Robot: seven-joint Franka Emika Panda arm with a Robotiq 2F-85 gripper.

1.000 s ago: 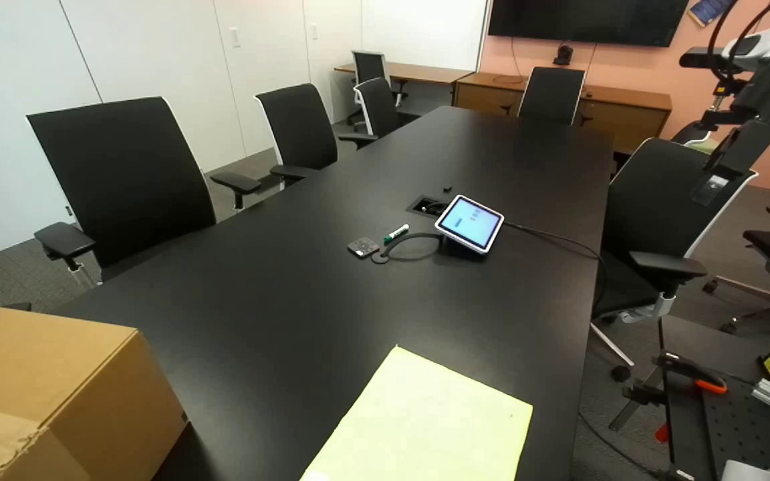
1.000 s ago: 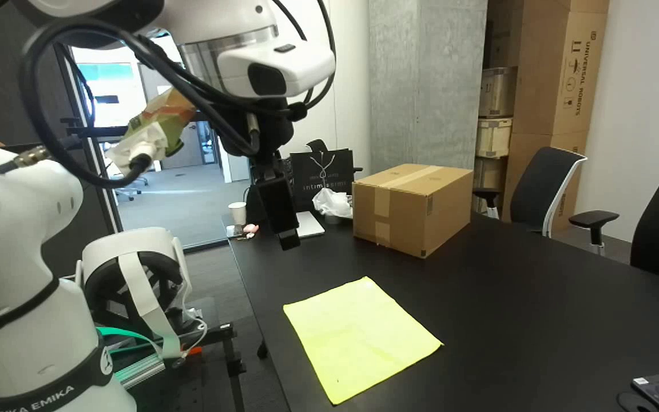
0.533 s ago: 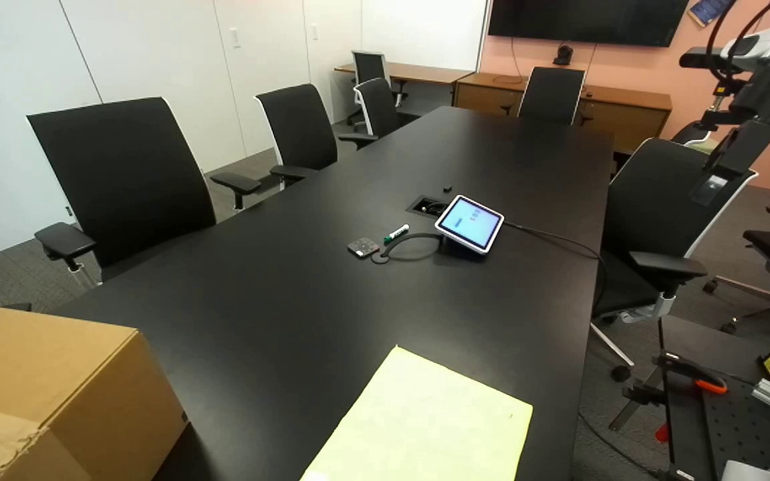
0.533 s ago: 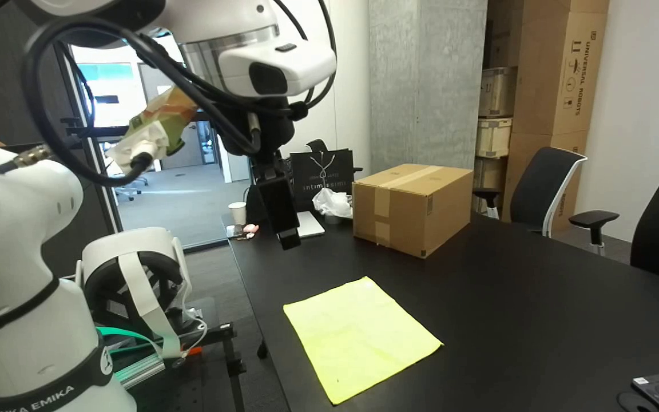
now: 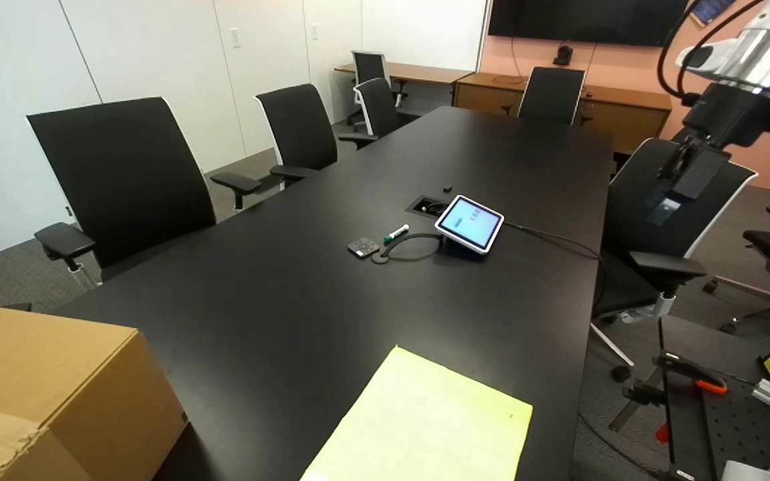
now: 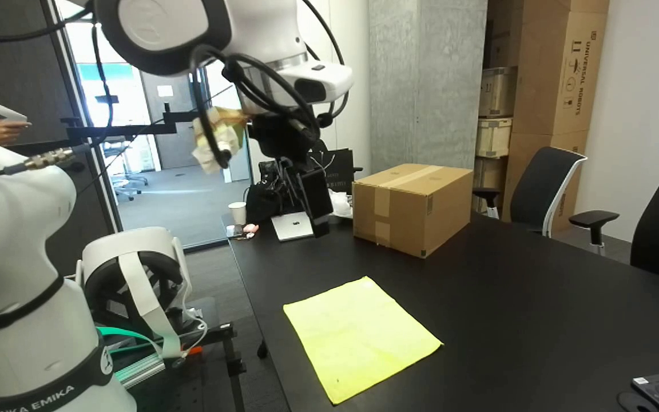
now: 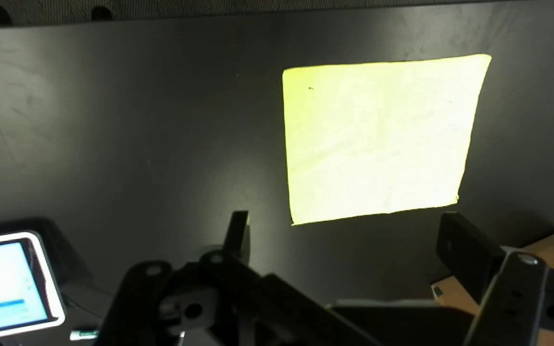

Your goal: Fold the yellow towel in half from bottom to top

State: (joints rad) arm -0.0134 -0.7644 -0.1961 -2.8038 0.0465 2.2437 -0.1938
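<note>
End effector [image 7: 346, 231], mine: spread wide, higher than flat yellow towel [image 7: 380, 139]. Likely step: approach; next: lower, pinch bottom edge.

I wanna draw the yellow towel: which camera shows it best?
The wrist view: the yellow towel shows from above, all four corners. Both exterior views see it slanted; in an exterior view, the yellow towel runs off the picture.

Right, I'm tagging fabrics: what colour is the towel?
Bright yellow, no pattern showing. The towel shows best in an exterior view; the wrist view washes it out.
</note>
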